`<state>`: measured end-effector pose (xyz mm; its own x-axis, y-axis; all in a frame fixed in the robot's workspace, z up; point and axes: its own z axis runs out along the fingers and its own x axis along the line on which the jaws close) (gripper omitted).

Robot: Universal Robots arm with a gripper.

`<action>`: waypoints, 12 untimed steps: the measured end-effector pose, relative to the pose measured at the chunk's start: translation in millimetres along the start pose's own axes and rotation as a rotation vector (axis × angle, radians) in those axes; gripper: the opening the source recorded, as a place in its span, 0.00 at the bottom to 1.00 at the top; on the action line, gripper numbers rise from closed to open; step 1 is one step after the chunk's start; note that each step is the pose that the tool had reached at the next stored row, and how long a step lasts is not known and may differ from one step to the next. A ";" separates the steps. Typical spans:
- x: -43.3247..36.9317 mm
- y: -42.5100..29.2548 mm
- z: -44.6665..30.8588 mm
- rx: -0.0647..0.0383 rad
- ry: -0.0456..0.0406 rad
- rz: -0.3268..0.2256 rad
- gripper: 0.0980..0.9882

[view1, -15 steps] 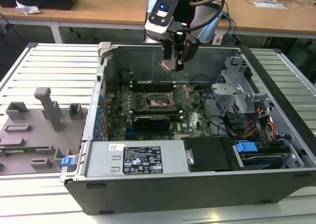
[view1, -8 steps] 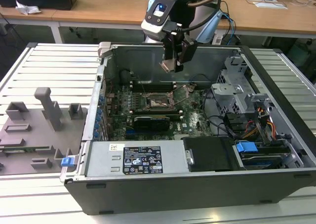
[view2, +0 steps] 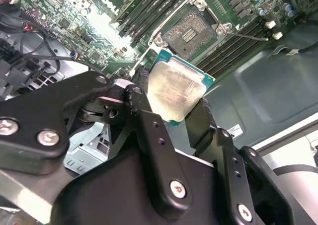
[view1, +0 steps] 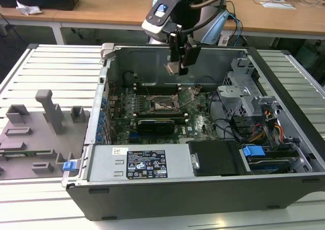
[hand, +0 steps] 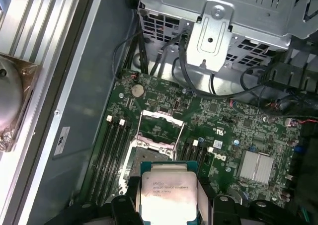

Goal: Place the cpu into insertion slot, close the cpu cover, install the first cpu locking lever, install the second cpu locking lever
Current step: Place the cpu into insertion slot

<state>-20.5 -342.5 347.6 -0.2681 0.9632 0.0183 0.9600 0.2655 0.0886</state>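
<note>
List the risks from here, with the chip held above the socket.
The gripper pinches the cpu only by two edges; a slip could drop it onto the insertion slot and its pins.
The chip hangs apart from the slot and looks skewed to it; a crooked descent may bend pins.
The raised cpu cover could snag the chip.

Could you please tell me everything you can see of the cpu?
The cpu is a small flat square chip with a dull silvery metal top, faintly smeared, on a green-edged base. It is held by two opposite edges between the jaws of the gripper, in the air above the open insertion slot, touching nothing else.
</note>
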 end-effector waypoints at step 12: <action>0.0 -1.2 7.6 -0.002 -0.0115 0.129 0.49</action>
<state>-21.1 -342.5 339.9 -0.1412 0.9898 0.0184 0.9863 0.1391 0.0886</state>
